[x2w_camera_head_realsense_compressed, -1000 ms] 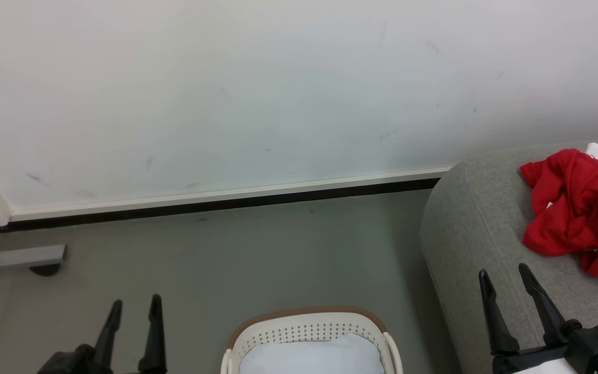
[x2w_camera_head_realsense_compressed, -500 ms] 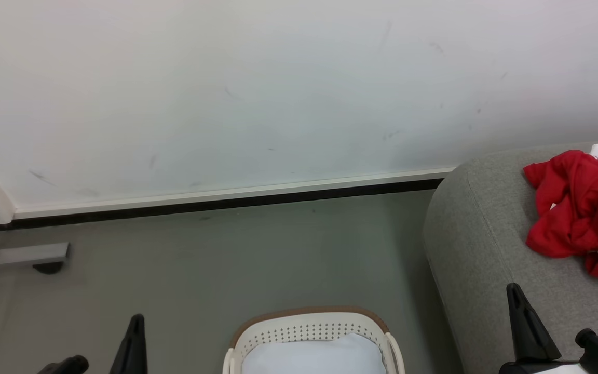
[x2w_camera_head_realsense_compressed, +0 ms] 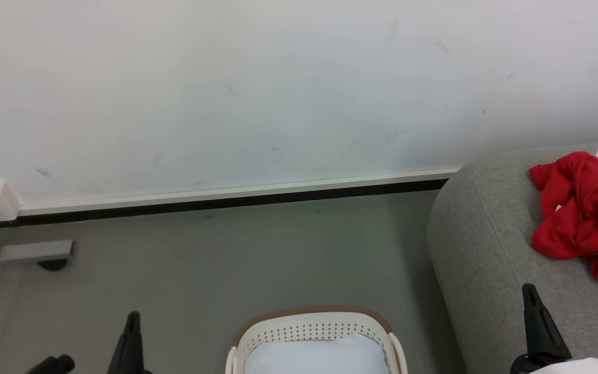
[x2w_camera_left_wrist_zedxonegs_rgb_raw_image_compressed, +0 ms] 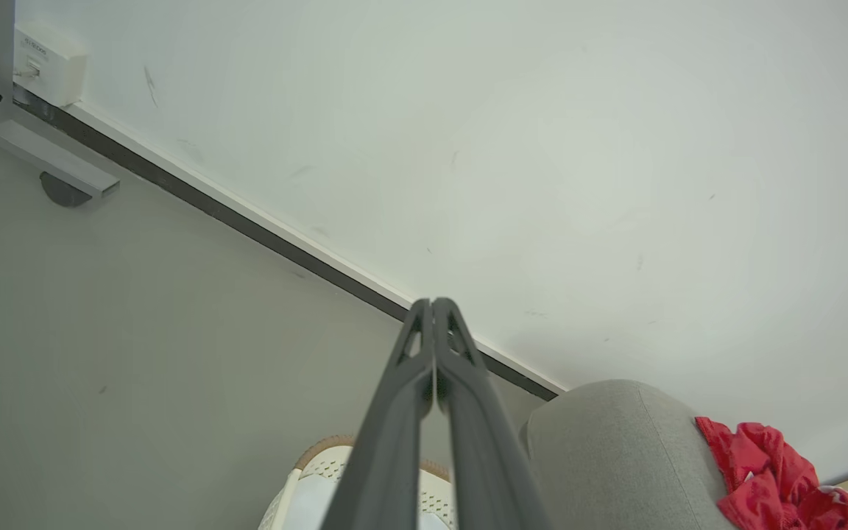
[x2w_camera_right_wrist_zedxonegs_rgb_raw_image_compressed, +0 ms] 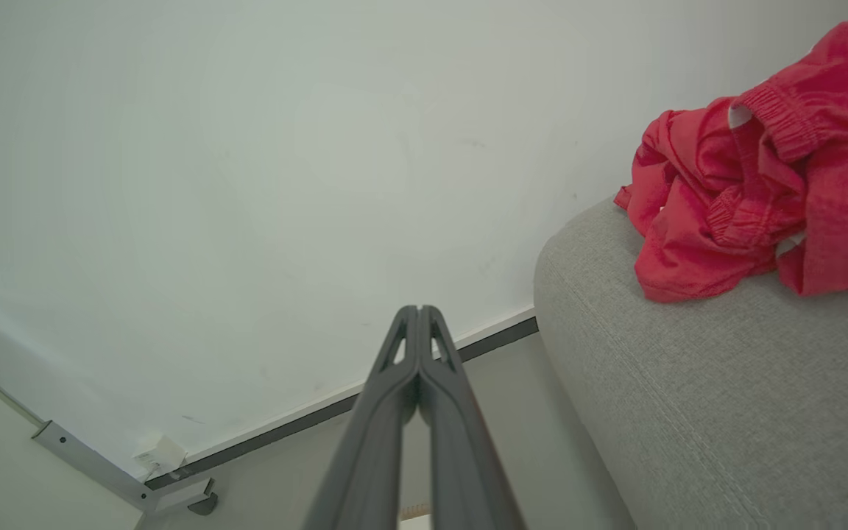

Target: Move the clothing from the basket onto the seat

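- At the lower left of the head view, the left gripper (x2w_camera_head_realsense_compressed: 132,335) is pointing up toward the wall (x2w_camera_head_realsense_compressed: 278,88), its two dark fingers pressing flat against each other with nothing between them; its own wrist view is showing the same tight, empty pinch
- Just to the right of that gripper, and lower than its tip in the view, the basket (x2w_camera_head_realsense_compressed: 312,328) is sitting on the grey floor (x2w_camera_head_realsense_compressed: 216,259), roughly midway between the two grippers; only its far end is showing, with a plain pale cloth (x2w_camera_head_realsense_compressed: 314,357) lying inside and no red visible there
- Further right, the right gripper (x2w_camera_head_realsense_compressed: 535,319) is hanging close to the rounded end of the seat (x2w_camera_head_realsense_compressed: 486,234), its fingers likewise closing on each other and carrying nothing
- Ahead of that gripper's tip and off to its right, the clothing (x2w_camera_head_realsense_compressed: 576,213) is lying in a crumpled red heap on top of the seat, clearly apart from the fingers; the heap is running off the right edge of the view, so its long axis is hard to call
- Judging from this, the red garments are resting where the task wants them and the right arm is by far the nearer one to them, while the basket is lying about equally within reach of both; whether anything red is hiding under the pale cloth cannot be told
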Controlling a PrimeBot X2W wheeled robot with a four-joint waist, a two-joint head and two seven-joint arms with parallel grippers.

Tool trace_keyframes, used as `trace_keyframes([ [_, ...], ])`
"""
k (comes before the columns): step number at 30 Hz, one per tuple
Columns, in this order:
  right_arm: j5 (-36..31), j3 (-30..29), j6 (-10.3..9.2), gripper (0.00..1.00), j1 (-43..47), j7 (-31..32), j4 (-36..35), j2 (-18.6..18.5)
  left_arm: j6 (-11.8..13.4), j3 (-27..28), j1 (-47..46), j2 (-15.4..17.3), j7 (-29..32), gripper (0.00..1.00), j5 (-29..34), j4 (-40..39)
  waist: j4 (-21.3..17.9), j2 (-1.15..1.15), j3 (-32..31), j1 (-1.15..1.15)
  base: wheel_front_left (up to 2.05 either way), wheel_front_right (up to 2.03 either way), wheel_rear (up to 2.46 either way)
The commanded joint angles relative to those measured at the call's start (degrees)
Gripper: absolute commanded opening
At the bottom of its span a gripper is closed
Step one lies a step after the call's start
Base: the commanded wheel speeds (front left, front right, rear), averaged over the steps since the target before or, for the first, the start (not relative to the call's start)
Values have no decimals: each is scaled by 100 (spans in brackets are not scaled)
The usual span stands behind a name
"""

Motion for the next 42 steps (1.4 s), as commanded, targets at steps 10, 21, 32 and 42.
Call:
trace_keyframes([
  [10,950,-142,-4,0,-214,217,-23,-35,-41,73,-233,44,239,0,-914,-76,46,0,5,0,0,0,0],
  [21,1765,-244,-5,0,-256,410,14,-35,-51,111,-310,52,458,0,-1712,-61,95,0,11,0,0,0,0],
  [32,2493,-344,-6,0,-299,585,49,-32,-55,148,-381,58,650,0,-2424,-45,145,0,16,0,0,0,0],
  [42,3080,-423,-7,0,-322,738,78,-28,-64,181,-437,63,813,0,-2992,-31,189,0,21,0,0,0,0],
])
